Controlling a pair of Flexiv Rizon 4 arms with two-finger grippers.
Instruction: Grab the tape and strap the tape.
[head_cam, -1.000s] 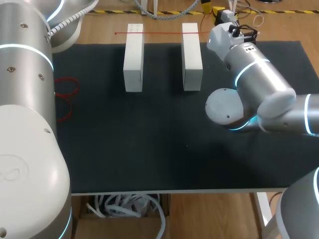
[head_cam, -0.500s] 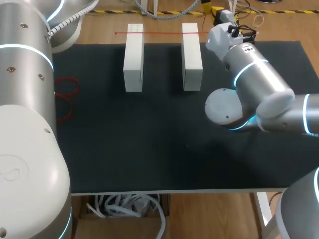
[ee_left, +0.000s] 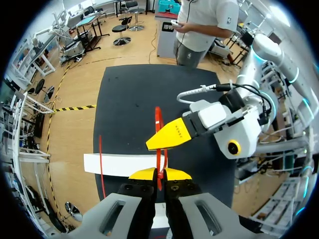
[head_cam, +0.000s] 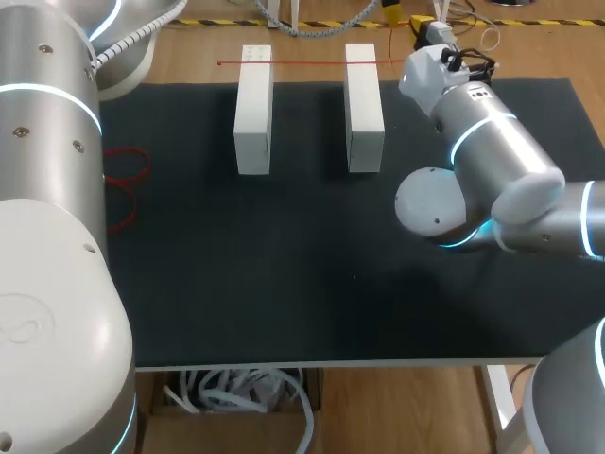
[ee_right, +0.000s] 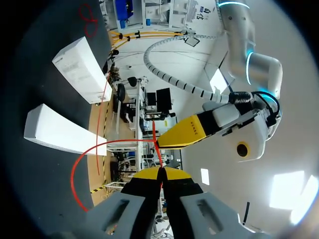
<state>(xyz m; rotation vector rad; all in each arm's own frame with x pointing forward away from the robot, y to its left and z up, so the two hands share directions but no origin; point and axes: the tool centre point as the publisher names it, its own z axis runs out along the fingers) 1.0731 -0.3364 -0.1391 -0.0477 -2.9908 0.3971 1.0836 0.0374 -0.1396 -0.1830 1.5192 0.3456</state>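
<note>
At nine o'clock on the black mat (head_cam: pixel 284 284), loose red loops (head_cam: pixel 123 175) are seen lying, well apart from everything else. At about twelve o'clock two white blocks are set side by side, the left block (head_cam: pixel 252 109) and the right block (head_cam: pixel 364 109). The tape (head_cam: pixel 302 63), a thin red line, is drawn across their far ends.

At one o'clock, just past the right block, the two grippers are brought tip to tip. The left gripper (ee_left: pixel 159 174) is closed to a hairline, with the red strand pinched between its yellow tips. The right gripper (ee_right: pixel 159 172) is closed as narrowly on the same strand. In the right wrist view a slack bow of tape is seen curving from it toward the nearer block.

The step in hand is judged to be the strapping itself, with the tape end worked between the two pinches. Tension should be held along the line so that it is not lifted off the blocks. The slack bow should be taken up gradually, and one pinch should not be loosened before the other is sure. With the tips so close, contact between them is to be avoided.
</note>
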